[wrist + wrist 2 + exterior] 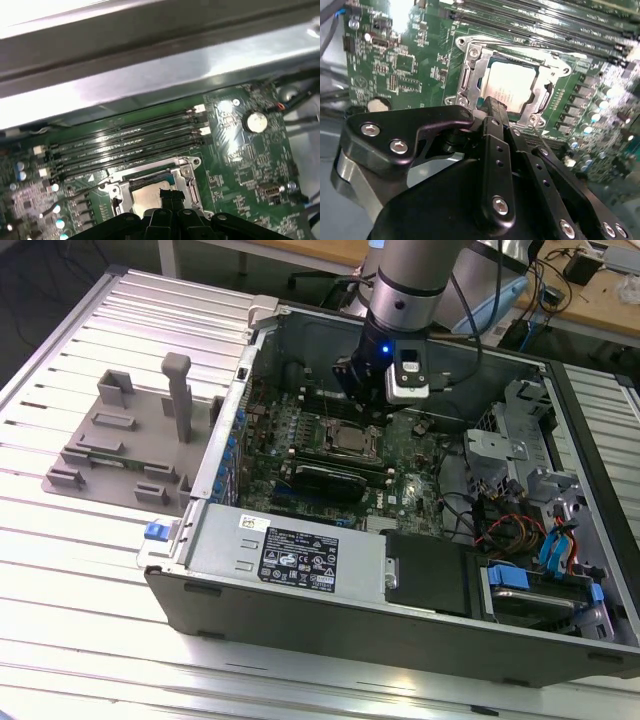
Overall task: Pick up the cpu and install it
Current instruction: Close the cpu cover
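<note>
Open computer case (250, 618): cpu (512, 84) lies inside the metal socket frame (470, 75)

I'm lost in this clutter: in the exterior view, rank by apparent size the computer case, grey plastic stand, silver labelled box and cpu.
1. computer case
2. grey plastic stand and silver labelled box: too alike to rank
3. cpu, smallest
</note>
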`<state>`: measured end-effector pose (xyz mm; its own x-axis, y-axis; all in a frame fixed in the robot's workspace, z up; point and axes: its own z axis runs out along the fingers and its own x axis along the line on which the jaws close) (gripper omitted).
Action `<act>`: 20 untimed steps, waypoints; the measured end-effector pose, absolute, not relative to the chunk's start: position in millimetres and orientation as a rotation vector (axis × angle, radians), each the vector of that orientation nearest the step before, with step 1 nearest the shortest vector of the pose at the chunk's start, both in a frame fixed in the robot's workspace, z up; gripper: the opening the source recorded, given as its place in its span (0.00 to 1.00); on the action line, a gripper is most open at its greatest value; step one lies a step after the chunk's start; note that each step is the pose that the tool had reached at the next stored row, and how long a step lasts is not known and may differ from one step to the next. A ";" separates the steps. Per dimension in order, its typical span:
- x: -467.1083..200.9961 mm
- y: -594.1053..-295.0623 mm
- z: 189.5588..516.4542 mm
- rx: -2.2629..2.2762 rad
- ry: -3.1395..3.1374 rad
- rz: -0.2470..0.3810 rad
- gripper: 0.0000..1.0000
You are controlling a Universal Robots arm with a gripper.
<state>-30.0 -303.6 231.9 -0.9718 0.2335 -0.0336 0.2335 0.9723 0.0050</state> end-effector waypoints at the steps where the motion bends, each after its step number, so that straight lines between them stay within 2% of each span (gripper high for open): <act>1: -30.0 -303.6 231.9 0.338 3.089 0.002 0.11; 10: -30.0 -303.6 231.1 -0.066 3.108 0.006 0.11; 20: -30.1 -308.1 229.8 -0.077 3.120 0.002 0.11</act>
